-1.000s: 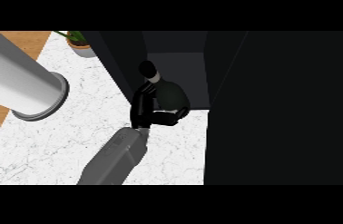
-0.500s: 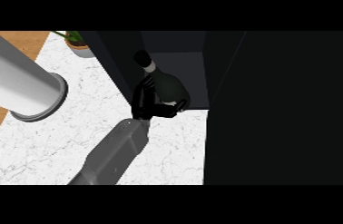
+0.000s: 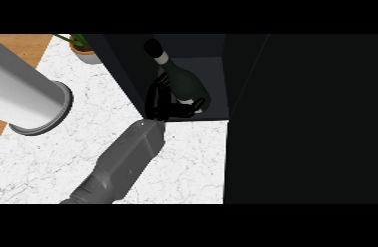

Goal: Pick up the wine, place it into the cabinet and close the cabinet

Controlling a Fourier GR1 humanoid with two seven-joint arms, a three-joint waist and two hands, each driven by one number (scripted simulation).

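Observation:
The wine bottle [image 3: 186, 81] is dark green with a black capped neck pointing away from me. It stands inside the open compartment of the dark cabinet [image 3: 212, 66], near the front edge of the cabinet's floor. My left hand [image 3: 164, 105] is curled round the bottle's lower body from the left, and its grey forearm runs down to the view's lower left. The bottle's base is hidden behind the fingers. My right hand does not show.
The cabinet's dark door or side [image 3: 303, 121] fills the right half of the view. A large light-grey cylinder [image 3: 29, 96] crosses the white marble counter [image 3: 88, 126] at the left. A small potted plant [image 3: 83, 48] stands at the back left.
My left hand has carried the bottle forward, from the cabinet's front edge deeper into the open compartment. The forearm has stretched out after it.

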